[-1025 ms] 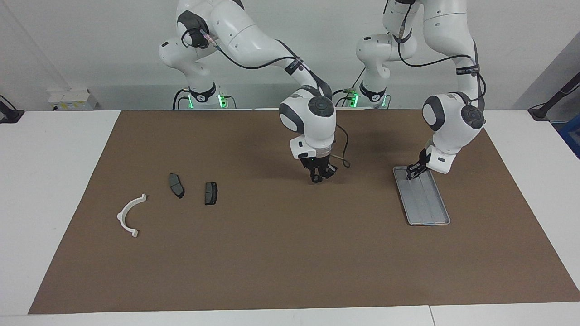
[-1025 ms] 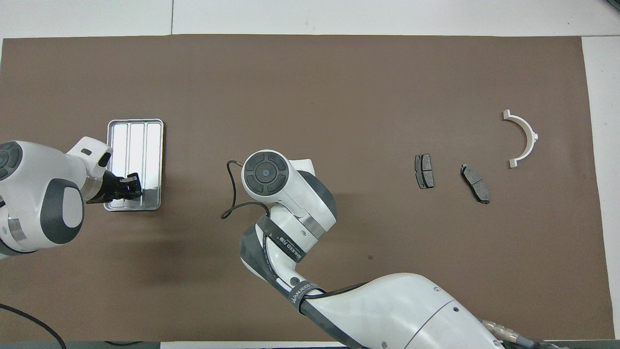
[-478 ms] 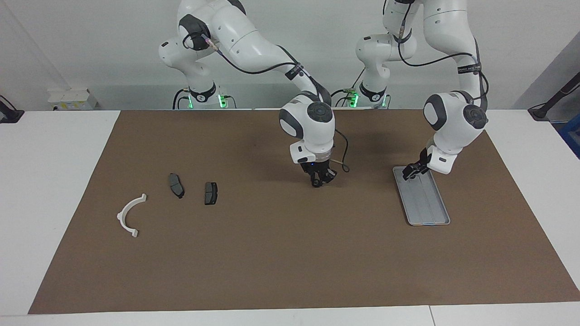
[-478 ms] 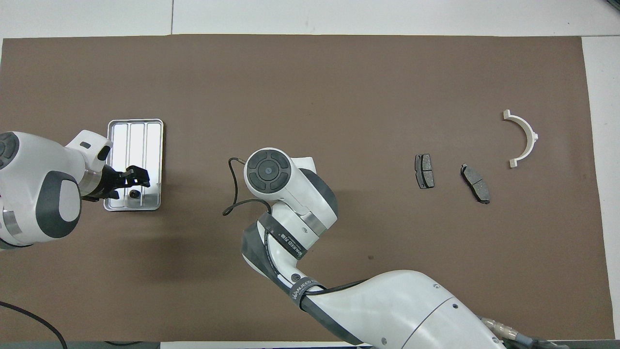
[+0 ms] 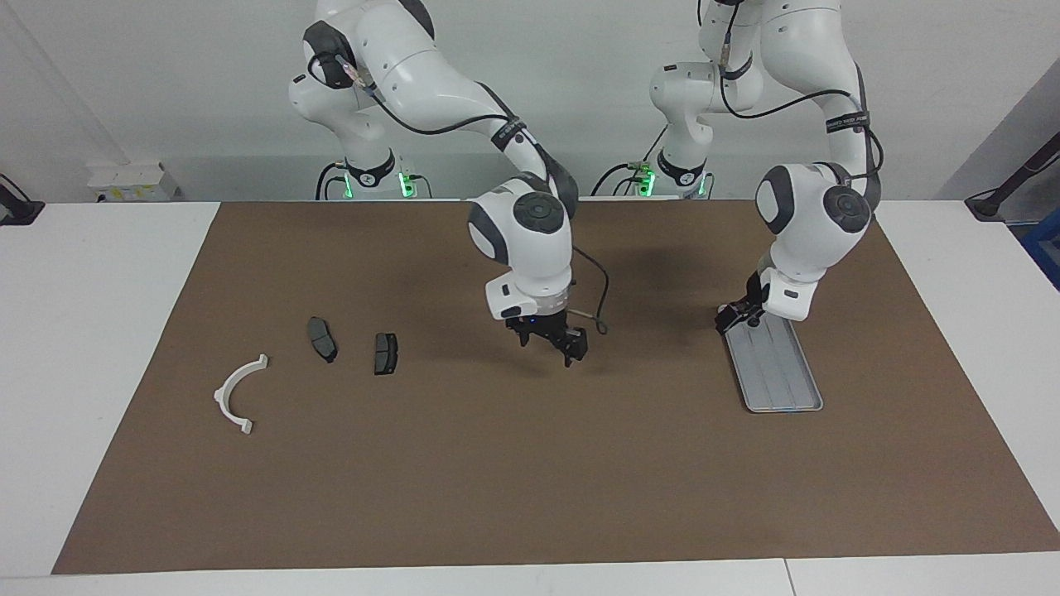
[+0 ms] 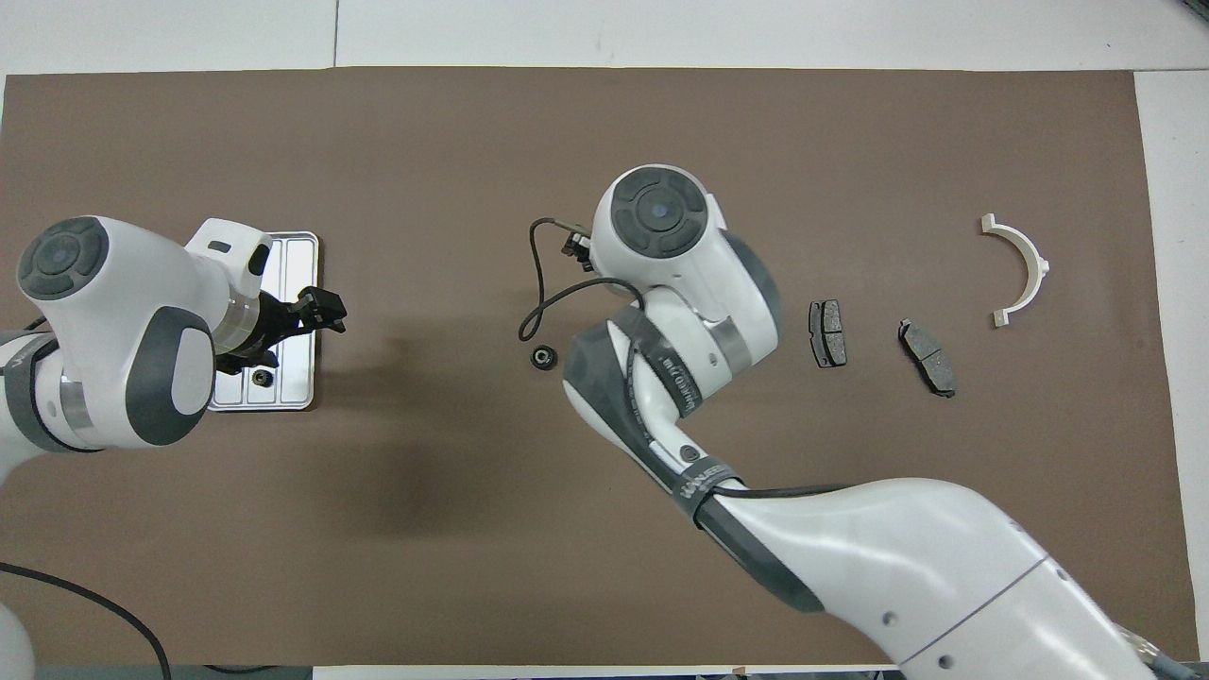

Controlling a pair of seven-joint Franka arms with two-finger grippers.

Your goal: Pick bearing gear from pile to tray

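The silver tray (image 5: pixel 778 372) (image 6: pixel 297 264) lies toward the left arm's end of the table. One small black bearing gear (image 6: pixel 262 379) rests in it, at the end nearer the robots. My left gripper (image 5: pixel 733 318) (image 6: pixel 288 331) hangs open and empty over the tray's edge. A second bearing gear (image 6: pixel 542 357) lies on the mat mid-table. My right gripper (image 5: pixel 549 341) is open and empty beside it, hidden under its own wrist in the overhead view. The pile's white half-ring bracket (image 5: pixel 222 395) (image 6: pixel 1039 264) and two brake pads (image 5: pixel 322 338) (image 6: pixel 827 332) lie toward the right arm's end.
A brown mat (image 5: pixel 497 480) covers the table, with white tabletop around it. The second brake pad (image 5: pixel 385 353) (image 6: pixel 927 356) lies beside the first. A loose black cable (image 6: pixel 534 283) dangles from the right wrist.
Both grippers opened. The left one left a bearing gear in the tray and lifted away. The right arm swung toward the pile, uncovering a bearing gear on the mat.
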